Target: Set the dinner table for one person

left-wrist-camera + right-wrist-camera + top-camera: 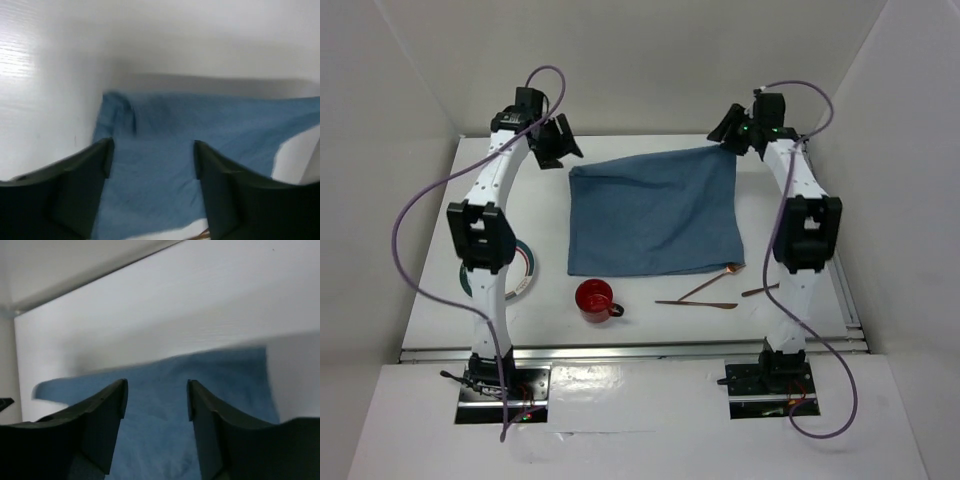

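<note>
A blue cloth placemat [655, 213] lies spread in the middle of the white dinner table [650, 325]. My left gripper [560, 145] is open and empty above the mat's far left corner; the mat fills the left wrist view [165, 165] between the fingers. My right gripper [728, 133] is open and empty above the mat's far right corner, and the mat [155, 440] shows between its fingers. A red cup [595, 299] stands near the front. Copper cutlery [705, 295] lies to its right. A plate [523, 272] sits at the left, partly hidden by the left arm.
White walls close in the table at the back and both sides. An aluminium rail [640, 348] runs along the near edge. Another copper piece [760, 290] lies by the right arm. Purple cables hang from both arms.
</note>
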Tool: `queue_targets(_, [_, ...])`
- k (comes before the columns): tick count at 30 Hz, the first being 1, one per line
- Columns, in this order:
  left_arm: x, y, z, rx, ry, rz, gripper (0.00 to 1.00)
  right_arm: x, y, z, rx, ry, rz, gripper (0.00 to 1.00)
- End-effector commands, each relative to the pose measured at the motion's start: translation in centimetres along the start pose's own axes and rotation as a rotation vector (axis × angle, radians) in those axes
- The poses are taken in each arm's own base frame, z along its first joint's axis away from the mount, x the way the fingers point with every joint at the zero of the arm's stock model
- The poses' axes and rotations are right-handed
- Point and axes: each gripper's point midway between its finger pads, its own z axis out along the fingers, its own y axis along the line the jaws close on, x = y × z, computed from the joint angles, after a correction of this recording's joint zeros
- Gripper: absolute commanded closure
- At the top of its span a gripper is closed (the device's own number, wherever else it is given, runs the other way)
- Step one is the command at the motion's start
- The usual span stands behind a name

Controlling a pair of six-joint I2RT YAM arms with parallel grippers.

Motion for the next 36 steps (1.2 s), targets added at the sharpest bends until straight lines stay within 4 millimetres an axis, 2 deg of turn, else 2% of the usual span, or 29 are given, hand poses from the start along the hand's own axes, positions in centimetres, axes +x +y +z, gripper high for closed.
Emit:
queue_targets(1, [-2.4,2.3,3.1,0.002,0.014,-0.063,0.12,-0.6,-0.9,3.7,0.039,0.005,-0.023,0.33])
queue_targets(2, [-3.0,2.6,3.1,0.012,0.012,-0.071,0.07,-0.8,-0.8,3.7,0.041,0.008,-0.022,0.27])
queue_targets(3, [-2.6,2.9,3.4,0.005,0.025,-0.075,0.0,-0.6,-0.5,3.9,0.043,0.009,-0.028,0.22])
queue_targets(4, [-2.9,2.7,3.6,0.018,0.002,-0.068,0.0,-0.2,-1.0,4.0,0.061,0.006,-0.026,0.2])
queue_targets(5, [-3.6,2.1,1.8,0.029,-0.042,-0.042,0.0,-0.6,-0.5,3.1,0.051,-0.011,-0.032,0.11])
queue_targets(6, [-1.4,3.6,2.8,0.0,0.008,-0.058,0.0,1.1,-1.3,3.6,0.068,0.011,-0.04,0.09])
queue_targets(8, [-0.7,4.1,2.2,-0.009,0.002,-0.029,0.0,2.3,-2.1,3.1,0.091,0.029,-0.032,0.14])
queue_targets(9, [1.2,4.1,2.1,-0.017,0.04,-0.013,0.04,3.6,-3.0,2.5,0.122,0.05,-0.034,0.23])
queue_targets(10, [2.1,4.2,2.1,-0.032,0.054,0.02,0.2,4.3,-3.7,2.2,0.146,0.061,-0.029,0.31])
queue_targets(11, [3.7,3.4,2.4,-0.027,0.085,0.053,0.34,4.8,-3.2,1.3,0.151,0.06,-0.036,0.41])
queue_targets(12, [5.9,3.9,3.1,-0.041,0.134,0.064,0.53,7.0,-4.9,1.1,0.193,0.096,-0.024,0.51])
queue_targets(13, [7.3,3.8,3.3,-0.044,0.162,0.072,0.86,7.7,-5.8,0.7,0.223,0.096,-0.022,0.71])
queue_targets(14, [9.0,2.7,3.4,-0.037,0.192,0.097,0.95,8.9,-5.7,0.5,0.224,0.113,-0.025,0.79])
queue_targets(15, [10.2,2.7,3.9,-0.046,0.21,0.108,1.0,9.2,-5.6,-0.3,0.225,0.116,-0.025,0.84])
queue_targets(16, [11.8,3.6,4.4,-0.084,0.241,0.115,1.0,11.3,-6.9,-0.6,0.25,0.158,-0.013,0.86])
queue_targets(17, [13.1,3.4,4.7,-0.096,0.263,0.118,1.0,12.0,-7.3,-0.9,0.256,0.173,-0.022,0.9])
queue_targets(18, [13.6,3.8,5.0,-0.1,0.27,0.116,1.0,12.8,-7.8,-1.0,0.267,0.191,-0.017,0.9])
queue_targets(19, [14.8,4.7,5.4,-0.117,0.297,0.111,1.0,14.5,-8.0,-1.4,0.277,0.231,-0.026,0.9])
queue_targets(20, [15.2,4.3,5.8,-0.101,0.296,0.11,1.0,15.1,-8.0,-1.6,0.281,0.241,-0.043,0.9])
queue_targets(23, [16.8,5.9,7.1,-0.137,0.336,0.102,1.0,18.3,-8.7,-1.8,0.307,0.303,-0.049,0.9])
queue_targets(25, [18.0,7.0,8.4,-0.162,0.377,0.093,1.0,19.3,-9.0,-1.6,0.319,0.325,-0.055,0.9])
queue_targets(26, [18.3,7.8,8.6,-0.181,0.394,0.071,1.0,20.2,-9.1,-1.4,0.322,0.345,-0.058,0.9])
queue_targets(27, [18.4,8.2,8.9,-0.202,0.393,0.057,1.0,20.1,-9.3,-1.4,0.332,0.341,-0.061,0.91])
queue_targets(29, [18.6,9.9,8.8,-0.236,0.401,0.019,1.0,22.1,-9.3,-1.0,0.342,0.381,-0.076,0.91])
queue_targets(30, [18.7,10.6,8.7,-0.248,0.406,-0.001,1.0,22.1,-9.3,-1.0,0.342,0.381,-0.077,0.91])
queue_targets(31, [18.3,11.6,8.7,-0.257,0.399,-0.023,1.0,22.8,-9.3,-0.7,0.342,0.399,-0.083,0.91])
queue_targets(32, [17.7,11.7,8.5,-0.255,0.387,-0.031,1.0,23.3,-9.7,-0.5,0.35,0.412,-0.08,0.91])
queue_targets(36, [16.6,14.0,7.9,-0.295,0.376,-0.066,1.0,25.7,-8.9,0.4,0.334,0.471,-0.102,0.91])
